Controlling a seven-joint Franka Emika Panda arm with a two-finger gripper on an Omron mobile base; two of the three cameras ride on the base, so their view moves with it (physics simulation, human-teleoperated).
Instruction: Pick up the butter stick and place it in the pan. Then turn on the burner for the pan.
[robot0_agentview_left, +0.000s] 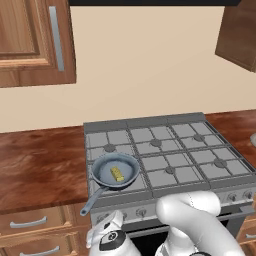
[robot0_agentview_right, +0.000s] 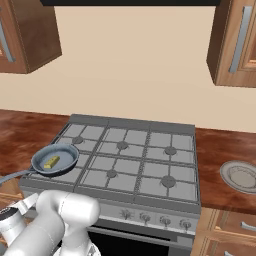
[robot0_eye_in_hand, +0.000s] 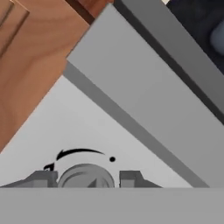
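Nearest, the gripper (robot0_eye_in_hand: 86, 178) sat at the stove's front panel, its two fingertips standing either side of a round grey control knob (robot0_eye_in_hand: 85, 176); whether they clamped it or merely bracketed it could not be told. The knob looked rigid and smooth, probably best pinched across its rim and twisted. Above the panel, on the stove's front-left corner, the pan (robot0_agentview_left: 116, 171) rested on its grate, handle pointing toward the robot. The butter stick (robot0_agentview_left: 117, 174), small and yellow, lay inside the pan's bowl.

Arm folded low, tool (robot0_eye_in_hand: 86, 180) fingers slightly apart
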